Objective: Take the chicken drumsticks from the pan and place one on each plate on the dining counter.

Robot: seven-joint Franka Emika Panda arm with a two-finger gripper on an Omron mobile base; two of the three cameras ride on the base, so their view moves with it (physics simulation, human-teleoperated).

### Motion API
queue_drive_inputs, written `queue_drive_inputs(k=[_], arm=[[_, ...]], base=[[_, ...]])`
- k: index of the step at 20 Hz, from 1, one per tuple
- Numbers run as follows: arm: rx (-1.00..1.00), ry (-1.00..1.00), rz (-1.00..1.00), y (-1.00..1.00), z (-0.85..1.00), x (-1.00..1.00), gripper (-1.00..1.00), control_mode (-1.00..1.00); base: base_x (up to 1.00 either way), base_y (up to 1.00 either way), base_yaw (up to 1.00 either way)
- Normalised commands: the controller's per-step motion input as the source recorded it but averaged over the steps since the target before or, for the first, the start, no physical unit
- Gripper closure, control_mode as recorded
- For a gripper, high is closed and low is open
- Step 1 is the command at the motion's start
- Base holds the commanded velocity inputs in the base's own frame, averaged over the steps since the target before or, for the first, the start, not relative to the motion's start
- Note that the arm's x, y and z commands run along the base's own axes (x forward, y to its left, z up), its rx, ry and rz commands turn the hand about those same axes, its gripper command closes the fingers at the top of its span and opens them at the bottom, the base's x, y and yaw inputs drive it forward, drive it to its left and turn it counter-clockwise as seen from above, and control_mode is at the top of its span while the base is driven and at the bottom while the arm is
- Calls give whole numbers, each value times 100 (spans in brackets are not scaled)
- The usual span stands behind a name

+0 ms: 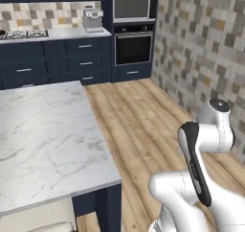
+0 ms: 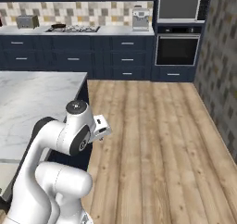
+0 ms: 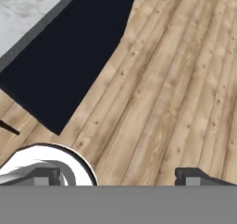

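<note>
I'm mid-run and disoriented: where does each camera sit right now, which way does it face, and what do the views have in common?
Left base view: behind the arm to its left, facing forward over the dining counter toward the oven.
Right base view: behind the arm to its right, facing the oven and stove; arm at lower left.
Hand view: on the hand, looking down at the wood floor beside the counter's navy base; open gripper at bottom.
Both base views share the counter, oven, coffee machine and floor.
</note>
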Motion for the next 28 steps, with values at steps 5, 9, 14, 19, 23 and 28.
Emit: queue_drive_inputs(k=[5,9,14,19,23,28], arm=[[0,0,0,0,0,0,-100,100],[0,0,0,0,0,0,-100,100],[0,0,0,0,0,0,-100,100],[0,0,0,0,0,0,-100,100],[0,0,0,0,0,0,-100,100],[0,0,0,0,0,0,-100,100]], base=[[99,-33,1],[100,-34,1],[84,-52,0],[14,-73,0],[36,-63,1],[86,-13,-5]])
